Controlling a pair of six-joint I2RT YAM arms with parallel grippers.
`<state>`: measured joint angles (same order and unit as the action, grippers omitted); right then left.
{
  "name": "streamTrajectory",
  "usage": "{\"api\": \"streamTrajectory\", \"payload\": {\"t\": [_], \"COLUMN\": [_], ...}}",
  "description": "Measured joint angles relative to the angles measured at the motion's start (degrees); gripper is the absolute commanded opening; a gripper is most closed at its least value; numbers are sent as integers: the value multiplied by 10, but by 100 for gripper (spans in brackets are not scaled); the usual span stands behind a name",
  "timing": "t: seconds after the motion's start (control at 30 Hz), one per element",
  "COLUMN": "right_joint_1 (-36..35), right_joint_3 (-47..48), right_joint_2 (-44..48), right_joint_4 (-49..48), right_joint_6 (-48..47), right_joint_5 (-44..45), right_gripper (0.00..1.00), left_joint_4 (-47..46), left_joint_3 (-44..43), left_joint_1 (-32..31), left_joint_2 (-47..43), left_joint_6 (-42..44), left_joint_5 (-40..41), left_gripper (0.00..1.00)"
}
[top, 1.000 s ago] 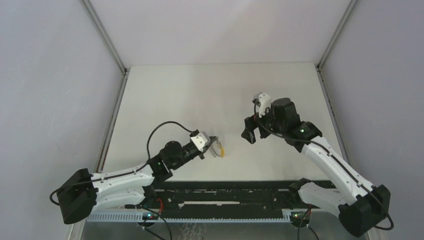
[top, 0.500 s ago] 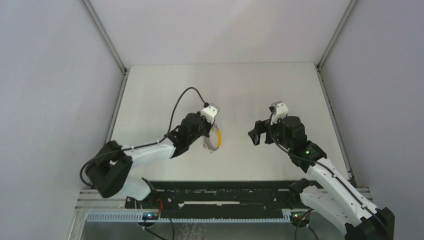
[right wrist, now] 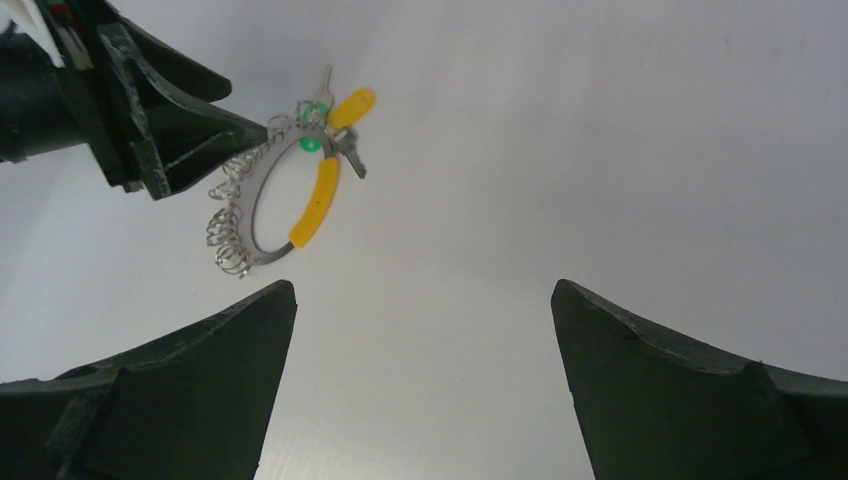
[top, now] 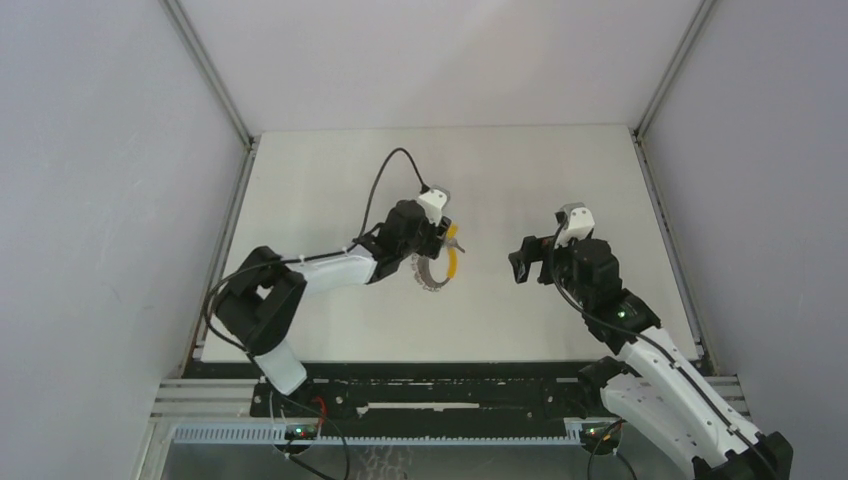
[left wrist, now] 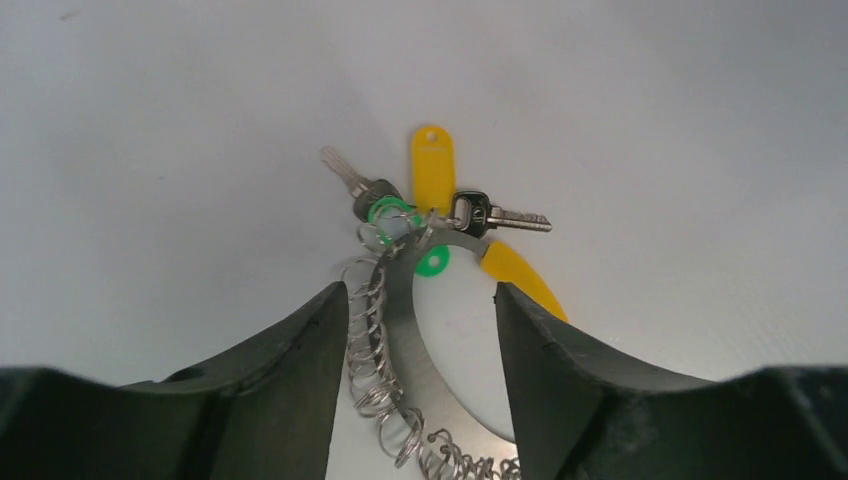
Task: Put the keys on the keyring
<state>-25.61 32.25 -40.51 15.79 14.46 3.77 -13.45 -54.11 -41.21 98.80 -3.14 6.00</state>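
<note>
The keyring (left wrist: 400,330), a flat grey ring edged with small wire loops, lies on the white table with a yellow sleeve (left wrist: 520,280) on its right side. The keys (left wrist: 372,192) bunch at its far end: one with a green collar, and one (left wrist: 492,215) beside a yellow tag (left wrist: 432,165). My left gripper (left wrist: 420,295) is open and clear of the ring, its left finger close to the loops. From above, the keyring (top: 430,276) sits just below the left gripper (top: 438,246). My right gripper (top: 519,263) hangs open and empty to the right. The right wrist view shows the keyring (right wrist: 262,215) at upper left.
Grey enclosure walls (top: 120,200) stand along the table's left, right and back edges. A black rail (top: 450,385) runs along the near edge by the arm bases. The left arm's cable (top: 385,175) loops above its wrist.
My left arm has carried the ring and keys away from the near edge toward the table's middle, and its jaws have gone from shut to open. My right gripper shifted right.
</note>
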Motion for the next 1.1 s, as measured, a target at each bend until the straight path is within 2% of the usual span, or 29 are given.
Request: {"api": "streamTrajectory", "payload": {"t": [0.1, 0.2, 0.3, 0.43, 0.57, 0.8, 0.97, 1.1], "right_joint_1": [0, 0, 0, 0, 1, 1, 1, 1], "right_joint_3": [0, 0, 0, 3, 33, 58, 58, 58], "right_joint_2": [22, 50, 81, 130, 183, 231, 231, 231], "right_joint_4": [3, 11, 27, 63, 111, 149, 169, 173], "right_joint_6": [3, 9, 12, 15, 16, 17, 18, 18], "right_joint_5": [8, 18, 25, 38, 54, 77, 89, 93], "right_gripper": [100, 100, 100, 100, 100, 100, 100, 100], "left_joint_4": [14, 29, 51, 116, 232, 363, 387, 411], "left_joint_3": [9, 40, 74, 112, 119, 119, 148, 163], "left_joint_1": [10, 30, 53, 73, 73, 73, 73, 73], "left_joint_2": [-49, -150, -265, -425, -596, -854, -945, -943], "left_joint_6": [-17, -42, -81, -145, -190, -169, -134, -117], "left_joint_5": [14, 35, 53, 84, 134, 213, 251, 253], "left_gripper": [73, 82, 99, 100, 100, 100, 100, 100]}}
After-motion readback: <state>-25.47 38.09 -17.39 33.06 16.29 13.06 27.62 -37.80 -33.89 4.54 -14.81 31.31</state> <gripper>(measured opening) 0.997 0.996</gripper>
